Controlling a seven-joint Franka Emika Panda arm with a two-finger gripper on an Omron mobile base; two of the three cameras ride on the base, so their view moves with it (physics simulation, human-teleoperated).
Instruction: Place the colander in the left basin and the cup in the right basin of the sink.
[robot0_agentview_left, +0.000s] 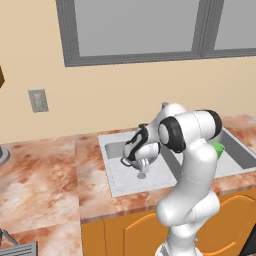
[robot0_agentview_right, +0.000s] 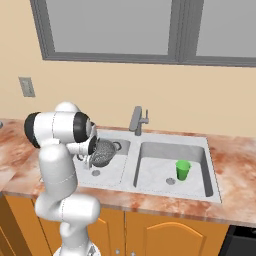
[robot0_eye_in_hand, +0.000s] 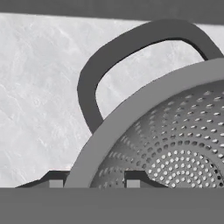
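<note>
The dark grey perforated colander (robot0_agentview_right: 104, 152) hangs tilted just above the floor of the left basin (robot0_agentview_right: 114, 176) of the sink. In the hand view the colander's rim (robot0_eye_in_hand: 131, 113) and loop handle (robot0_eye_in_hand: 87, 87) are close up. My gripper (robot0_eye_in_hand: 94, 183) straddles that rim, its fingertips (robot0_eye_in_hand: 133, 183) apart, with a gap between the rim and the right tip. The arm reaches down into the basin from the left. The green cup (robot0_agentview_right: 183, 170) stands upright in the right basin (robot0_agentview_right: 155, 160) near its drain, and shows behind my elbow as the cup (robot0_agentview_left: 217, 148).
A grey faucet (robot0_agentview_right: 136, 120) rises at the middle back edge of the sink. Reddish marbled counter (robot0_agentview_left: 45, 175) runs to the left of the left basin (robot0_agentview_left: 117, 175). A wall outlet (robot0_agentview_left: 38, 100) and a window sit above.
</note>
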